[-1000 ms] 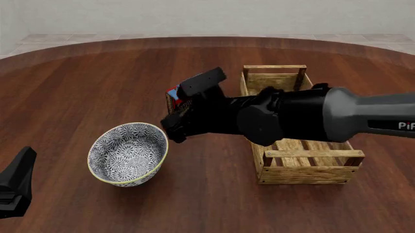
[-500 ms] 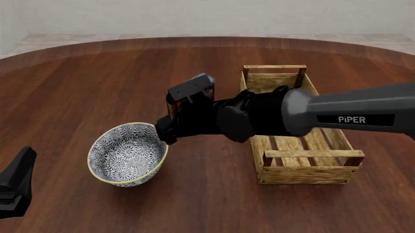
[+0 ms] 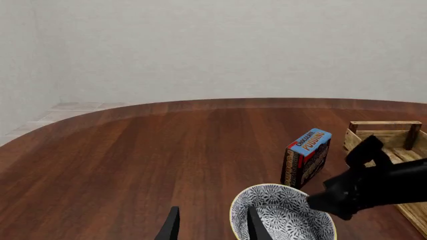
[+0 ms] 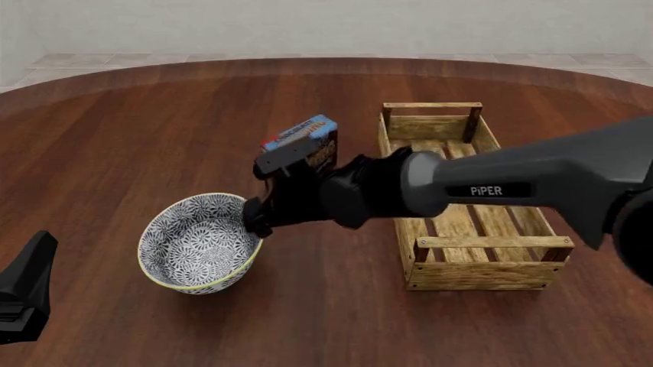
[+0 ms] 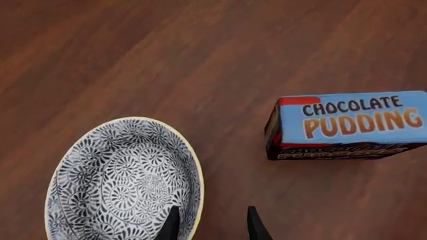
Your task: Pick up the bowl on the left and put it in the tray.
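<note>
Now, step: reach — right gripper (image 5: 209, 225) spread astride the bowl (image 4: 200, 241) rim.
Next: pinch rim, lift toward the tray (image 4: 488, 271).
Left gripper (image 3: 209, 227): spread, idle.

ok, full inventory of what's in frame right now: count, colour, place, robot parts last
bowl: 1, blue-and-white floral with cream rim, on the table left of the crate
tray: 1, light-wood slatted crate, right of centre, nothing in it
pudding box: 1, blue top with red edge, upright, behind the bowl, left of the tray
table: 1, dark reddish wood
right gripper: 1, black, fingers apart, straddling the bowl's rim on the tray side
left gripper: 1, black, open, low at the table's near-left edge, holding nothing
</note>
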You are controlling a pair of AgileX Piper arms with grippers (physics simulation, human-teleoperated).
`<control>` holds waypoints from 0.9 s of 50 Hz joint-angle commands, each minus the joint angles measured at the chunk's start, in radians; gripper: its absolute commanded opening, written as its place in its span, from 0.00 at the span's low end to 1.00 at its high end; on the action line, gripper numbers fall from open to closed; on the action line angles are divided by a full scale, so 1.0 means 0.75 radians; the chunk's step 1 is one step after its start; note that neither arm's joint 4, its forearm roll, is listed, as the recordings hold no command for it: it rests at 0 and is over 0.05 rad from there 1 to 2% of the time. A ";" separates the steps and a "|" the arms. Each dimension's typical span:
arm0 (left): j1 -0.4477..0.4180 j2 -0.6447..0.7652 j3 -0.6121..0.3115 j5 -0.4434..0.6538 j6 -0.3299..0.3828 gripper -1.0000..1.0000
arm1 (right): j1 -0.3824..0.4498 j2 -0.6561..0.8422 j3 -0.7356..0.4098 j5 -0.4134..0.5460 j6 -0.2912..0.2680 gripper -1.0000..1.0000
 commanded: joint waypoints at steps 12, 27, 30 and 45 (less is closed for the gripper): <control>0.000 0.000 0.000 0.000 0.000 1.00 | 0.057 0.164 -0.103 0.030 -0.004 1.00; 0.000 0.000 0.000 0.000 0.000 1.00 | 0.033 0.292 -0.197 0.045 0.020 1.00; 0.000 0.000 0.000 0.000 0.000 1.00 | 0.032 0.305 -0.200 0.040 0.028 1.00; 0.000 0.000 0.000 0.000 0.000 1.00 | 0.058 0.177 -0.061 -0.038 0.003 0.00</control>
